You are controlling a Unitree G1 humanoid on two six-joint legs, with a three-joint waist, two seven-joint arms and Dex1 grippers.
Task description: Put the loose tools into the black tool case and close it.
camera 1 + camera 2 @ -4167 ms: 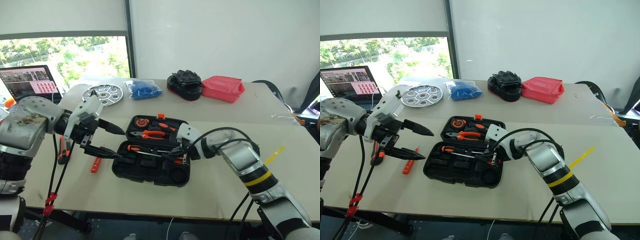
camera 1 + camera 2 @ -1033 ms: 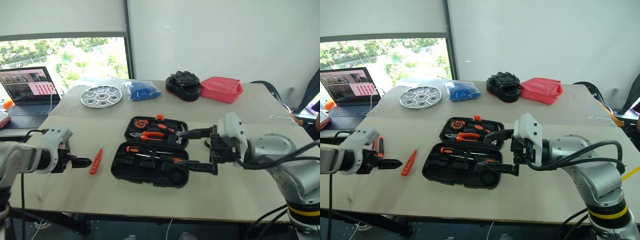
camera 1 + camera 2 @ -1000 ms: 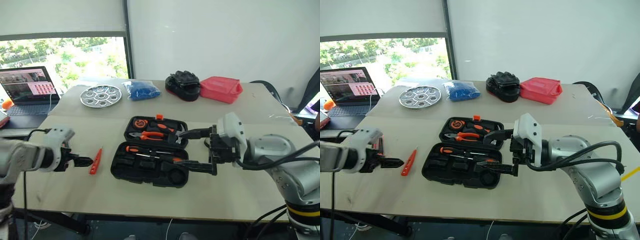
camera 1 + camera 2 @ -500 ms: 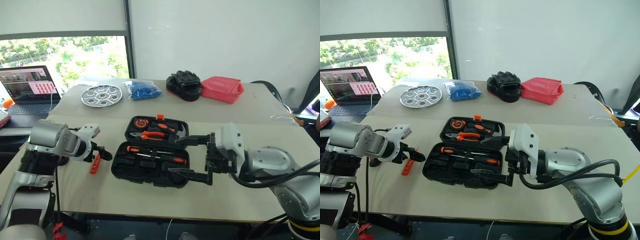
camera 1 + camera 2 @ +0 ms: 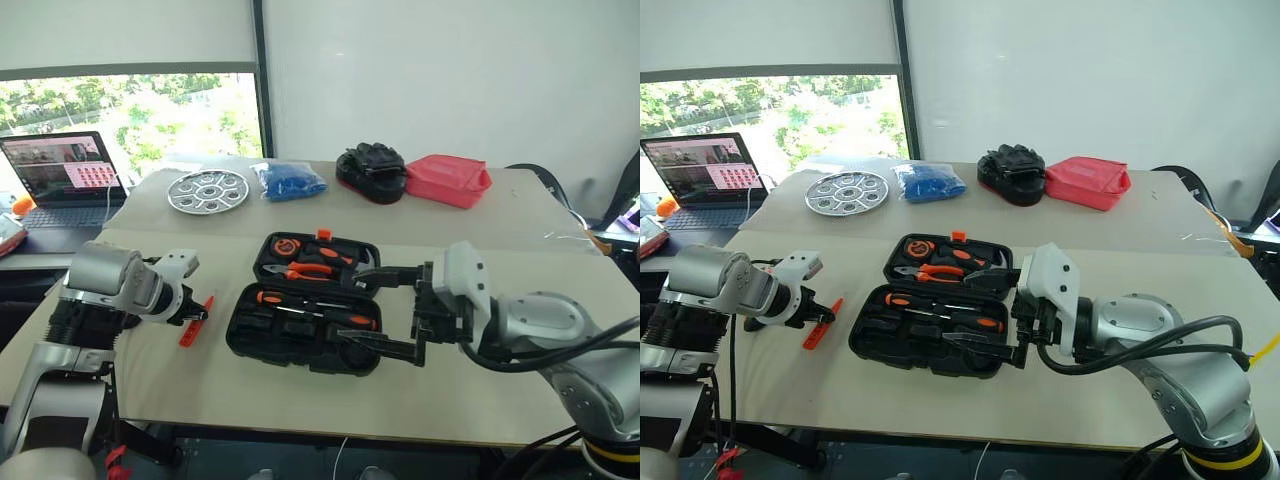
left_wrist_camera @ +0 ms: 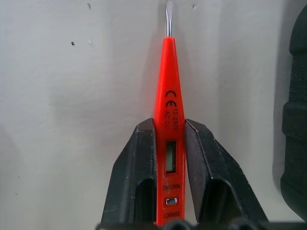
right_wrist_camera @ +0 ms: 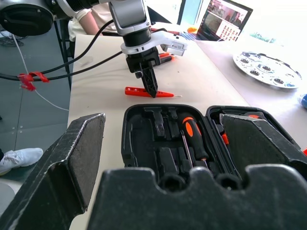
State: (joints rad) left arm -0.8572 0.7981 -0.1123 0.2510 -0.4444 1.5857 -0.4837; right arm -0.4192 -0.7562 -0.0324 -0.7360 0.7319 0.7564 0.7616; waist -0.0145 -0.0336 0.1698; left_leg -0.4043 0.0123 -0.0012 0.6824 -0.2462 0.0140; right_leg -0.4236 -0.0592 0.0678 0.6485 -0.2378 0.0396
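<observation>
Beside the matt black plastic tool case (image 5: 305, 305), the tester screwdriver (image 6: 169, 129) is glossy orange plastic with a bare metal tip; the tabletop (image 5: 300, 390) beneath looks smooth, matt.

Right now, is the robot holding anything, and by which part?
The left gripper has its jaws closed on the slim orange tester screwdriver, gripping its handle end, as it lies on the table. The right gripper is open and empty.

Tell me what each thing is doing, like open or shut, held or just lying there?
Case: open, flat on the table.
Tester: lying on the table, pinched by the left gripper.
Right gripper: open, holding nothing, over the case's right end.
Screwdriver: lying in the case.
Pliers: stowed in the lid.
Laptop: open, screen on.
</observation>
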